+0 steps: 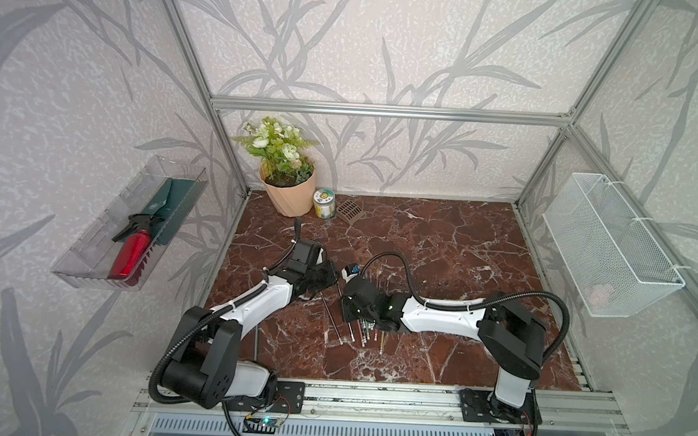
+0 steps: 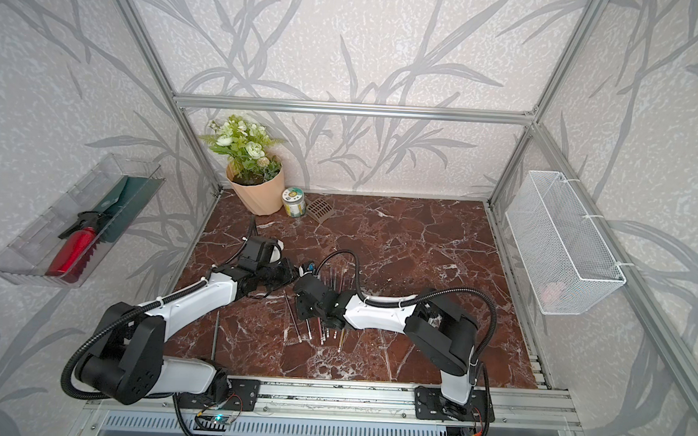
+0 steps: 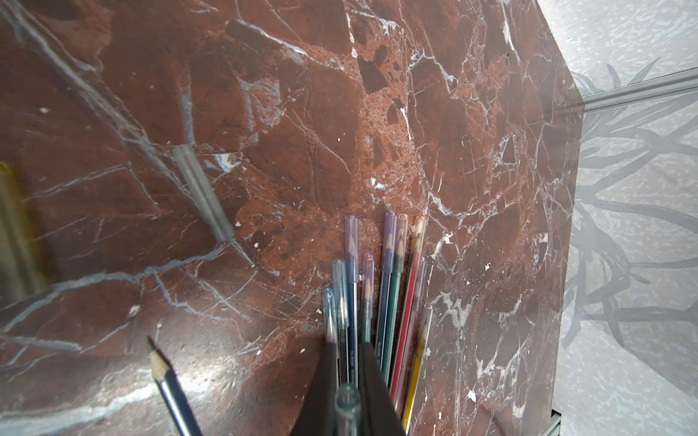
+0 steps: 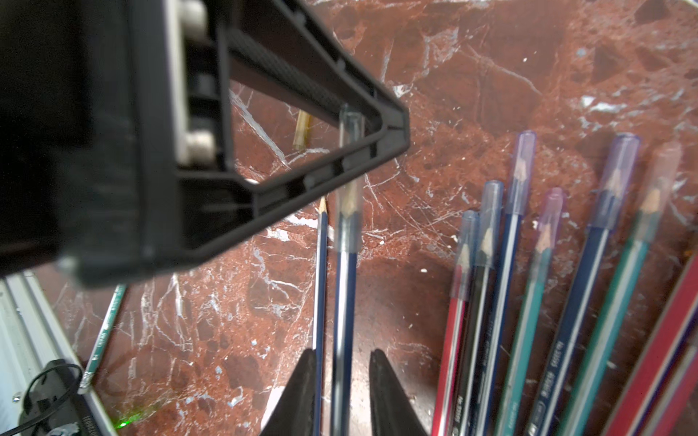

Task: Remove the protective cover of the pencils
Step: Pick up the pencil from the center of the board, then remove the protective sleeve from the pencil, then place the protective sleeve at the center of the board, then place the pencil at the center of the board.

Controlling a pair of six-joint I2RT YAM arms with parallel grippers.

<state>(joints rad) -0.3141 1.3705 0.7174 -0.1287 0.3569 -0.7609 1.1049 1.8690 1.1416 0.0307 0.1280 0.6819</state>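
Note:
Several pencils [image 1: 364, 330] lie fanned on the marble table, most with clear caps [image 3: 351, 245] over their points. My left gripper [image 3: 348, 349] is shut on the protective cover [image 3: 347, 404] of a blue pencil [image 4: 344, 302]. In the right wrist view the left gripper's fingers [image 4: 321, 94] pinch the far end of that clear cover [image 4: 349, 211], which still sits over the pencil's point. My right gripper [image 4: 343, 355] is open, its jaws standing either side of the blue shaft with a gap on each side.
A bare blue pencil [image 4: 320, 264] lies beside the held one. Two loose caps [image 3: 204, 196] [image 4: 302, 130] lie on the table. A green pencil [image 4: 105, 332] lies near the front rail. Flower pot [image 1: 289, 191], jar [image 1: 324, 203] and grate [image 1: 349, 211] stand at the back.

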